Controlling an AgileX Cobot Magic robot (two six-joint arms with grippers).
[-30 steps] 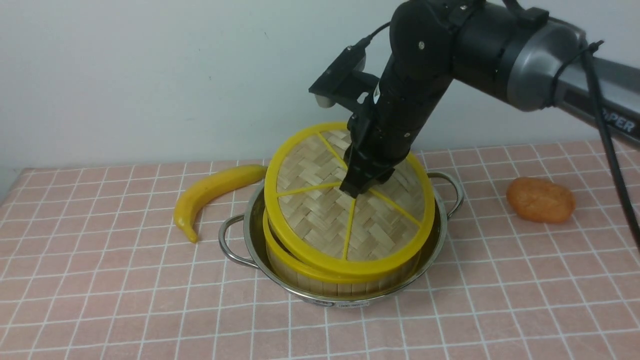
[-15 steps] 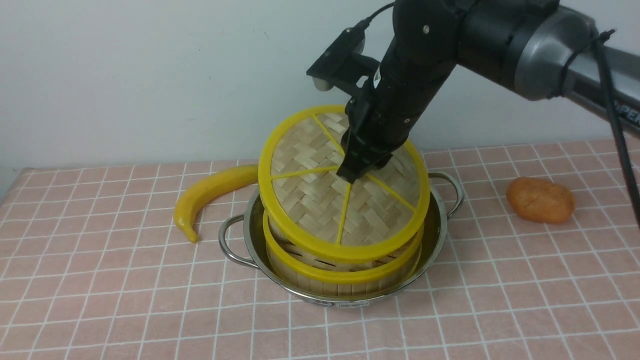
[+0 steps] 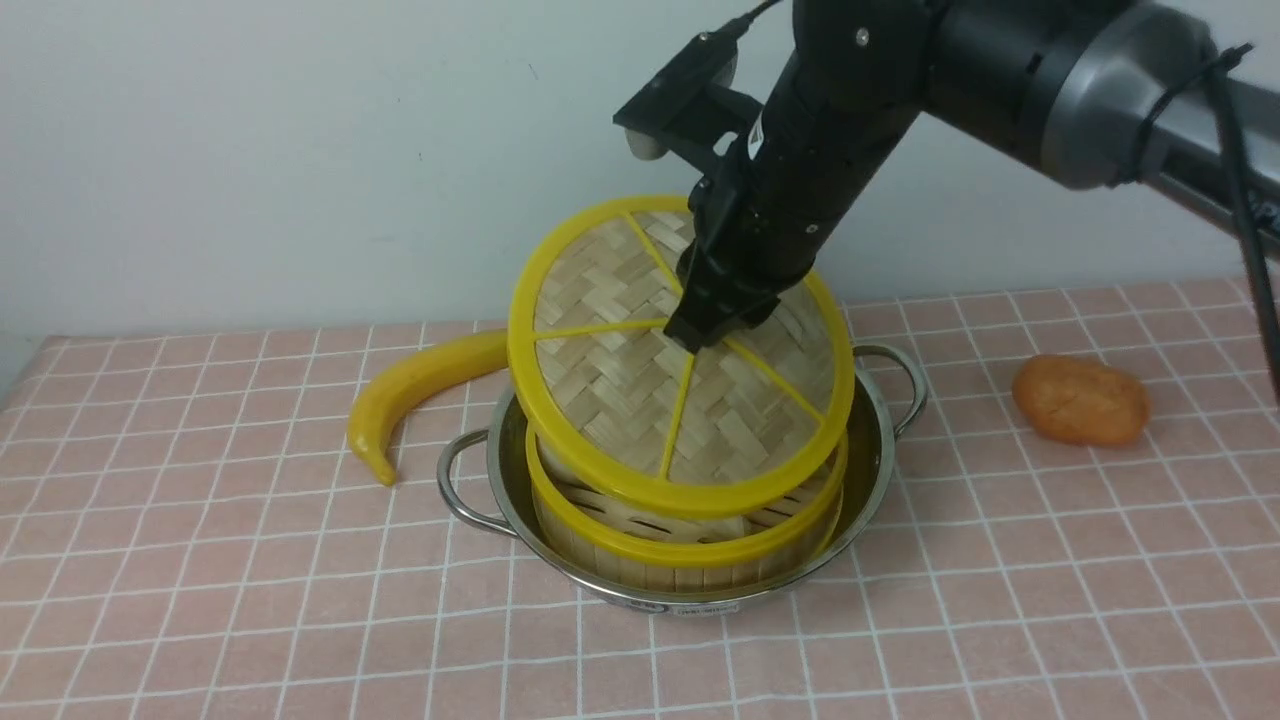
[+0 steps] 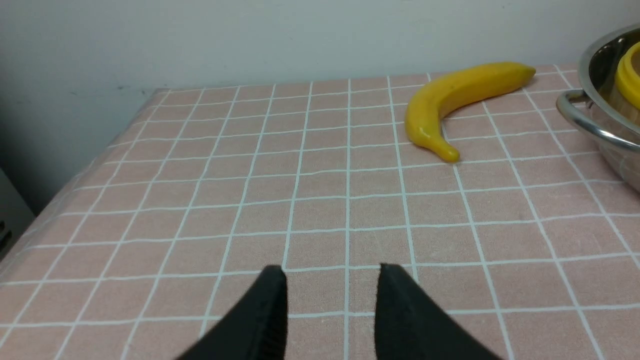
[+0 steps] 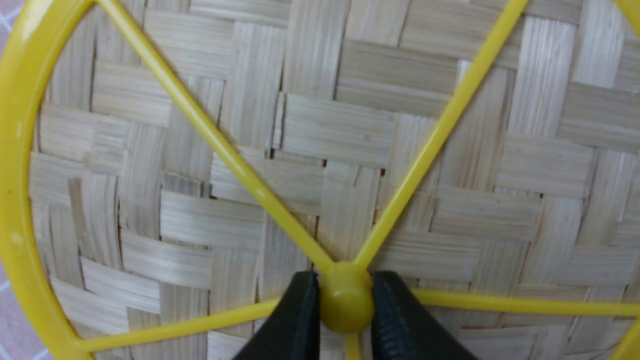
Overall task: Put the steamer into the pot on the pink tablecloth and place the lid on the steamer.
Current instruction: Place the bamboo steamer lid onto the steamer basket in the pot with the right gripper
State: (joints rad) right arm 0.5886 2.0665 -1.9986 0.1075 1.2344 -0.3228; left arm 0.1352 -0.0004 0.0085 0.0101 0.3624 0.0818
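The shiny steel pot (image 3: 503, 470) sits on the pink checked tablecloth (image 3: 250, 560), with the yellow-rimmed bamboo steamer (image 3: 690, 557) upright inside it. The woven lid (image 3: 620, 390) hangs tilted just above the steamer, its top facing the near side.

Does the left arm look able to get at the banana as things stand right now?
Probably yes. The left gripper hangs open and empty over the pink tablecloth. The banana lies ahead of it with nothing between them, and the pot stands beside the banana, not in the path.
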